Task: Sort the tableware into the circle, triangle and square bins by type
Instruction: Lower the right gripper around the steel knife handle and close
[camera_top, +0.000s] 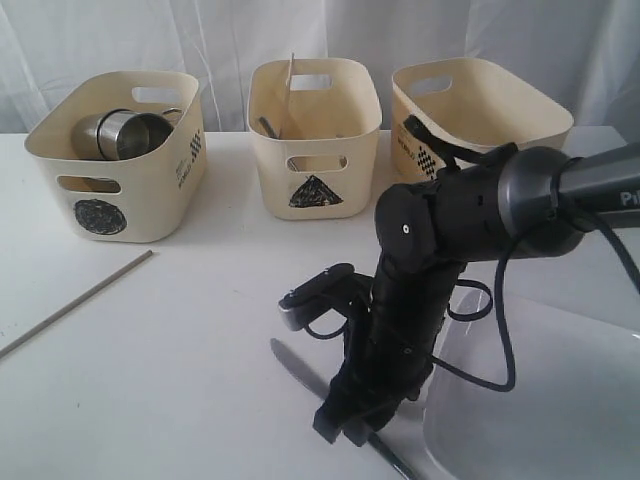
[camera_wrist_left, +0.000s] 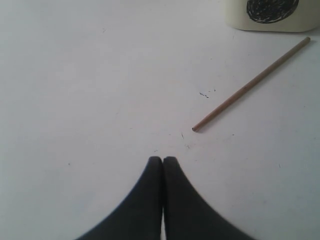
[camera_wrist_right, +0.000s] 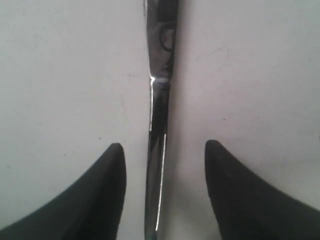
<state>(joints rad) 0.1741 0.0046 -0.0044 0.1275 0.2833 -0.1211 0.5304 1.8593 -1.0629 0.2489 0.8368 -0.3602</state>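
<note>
A steel knife (camera_top: 296, 366) lies on the white table in front of the triangle bin (camera_top: 270, 160). My right gripper (camera_top: 343, 432) is down over its handle end, open, with one finger on each side of the knife (camera_wrist_right: 159, 115) and not touching it (camera_wrist_right: 165, 144). A wooden chopstick (camera_top: 80, 300) lies at the left of the table. In the left wrist view my left gripper (camera_wrist_left: 162, 159) is shut on nothing, hovering short of the chopstick (camera_wrist_left: 250, 85). Steel mugs (camera_top: 125, 132) sit in the circle bin (camera_top: 150, 200). The large white square plate (camera_top: 540, 400) lies at the front right.
A third bin (camera_top: 480, 115) stands at the back right; its shape mark does not show. Dark cutlery and a stick poke up inside the triangle bin. The circle bin's mark (camera_wrist_left: 270, 7) is just beyond the chopstick's far end. My right arm hides part of the plate's far-left edge.
</note>
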